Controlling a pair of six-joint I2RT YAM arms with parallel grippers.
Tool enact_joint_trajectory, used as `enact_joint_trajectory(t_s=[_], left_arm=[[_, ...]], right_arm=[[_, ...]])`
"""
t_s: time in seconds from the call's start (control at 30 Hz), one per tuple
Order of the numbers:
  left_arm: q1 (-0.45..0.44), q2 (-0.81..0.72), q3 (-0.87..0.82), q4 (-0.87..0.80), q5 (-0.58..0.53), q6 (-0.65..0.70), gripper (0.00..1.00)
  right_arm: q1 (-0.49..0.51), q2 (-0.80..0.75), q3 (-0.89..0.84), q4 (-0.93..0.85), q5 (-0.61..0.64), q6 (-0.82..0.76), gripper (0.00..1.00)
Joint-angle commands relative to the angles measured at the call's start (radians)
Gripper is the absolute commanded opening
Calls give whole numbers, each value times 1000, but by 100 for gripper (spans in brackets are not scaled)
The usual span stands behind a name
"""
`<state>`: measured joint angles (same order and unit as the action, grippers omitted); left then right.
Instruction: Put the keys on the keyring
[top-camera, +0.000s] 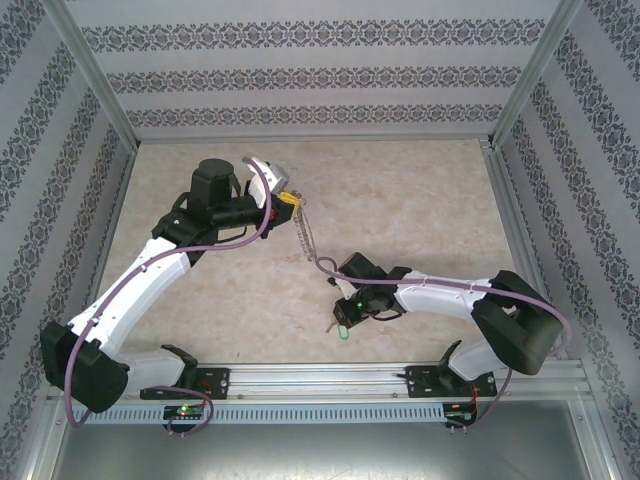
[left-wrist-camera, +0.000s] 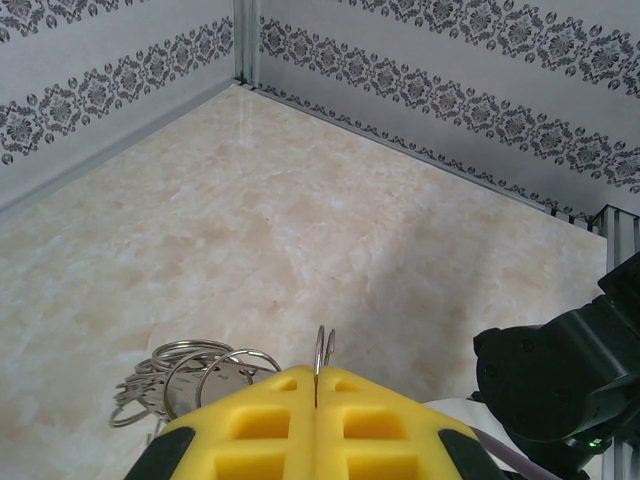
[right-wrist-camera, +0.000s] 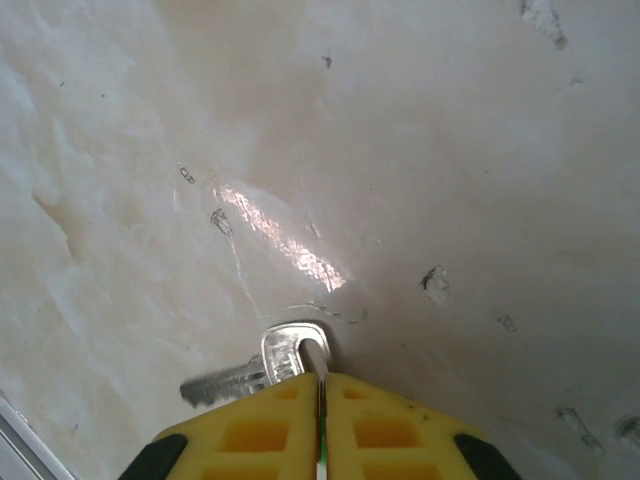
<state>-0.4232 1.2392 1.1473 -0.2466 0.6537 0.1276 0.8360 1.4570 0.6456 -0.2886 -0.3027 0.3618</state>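
Observation:
My left gripper (top-camera: 293, 203) is raised over the middle-left of the table, its yellow pads (left-wrist-camera: 260, 420) shut on the thin wire of the keyring (left-wrist-camera: 322, 348). In the top view the keyring (top-camera: 308, 240) hangs down like a chain towards the right arm. A bunch of its small silvery rings (left-wrist-camera: 190, 375) shows left of the pads. My right gripper (right-wrist-camera: 322, 378) is shut on the keys: the silvery key head (right-wrist-camera: 290, 350) and blade (right-wrist-camera: 215, 385) stick out just above the table. The green tag (top-camera: 342, 331) shows below my right gripper (top-camera: 340, 314).
The beige marbled tabletop (top-camera: 420, 220) is enclosed by patterned walls (top-camera: 300, 80) at the back and both sides. An aluminium rail (top-camera: 330, 380) runs along the near edge. The right arm's black body (left-wrist-camera: 560, 380) stands at the lower right of the left wrist view.

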Motion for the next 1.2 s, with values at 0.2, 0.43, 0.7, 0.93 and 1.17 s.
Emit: enact_joint_trajectory(t_s=[0.2, 0.43, 0.7, 0.93, 1.17], left_arm=[[11, -9, 2, 67, 29, -19, 0], [10, -3, 10, 66, 51, -19, 0], [10, 36, 43, 49, 108, -5, 0], [6, 113, 133, -28, 205, 28, 0], [-37, 199, 247, -122, 242, 84, 0]], right_arm=[[-16, -68, -14, -27, 25, -17, 0], [-140, -238, -17, -26, -30, -37, 0], [-339, -416, 10, 64, -173, -67, 0], [-466, -498, 49, 209, -283, -98, 0], [-545, -520, 94, 341, -412, -114, 0]])
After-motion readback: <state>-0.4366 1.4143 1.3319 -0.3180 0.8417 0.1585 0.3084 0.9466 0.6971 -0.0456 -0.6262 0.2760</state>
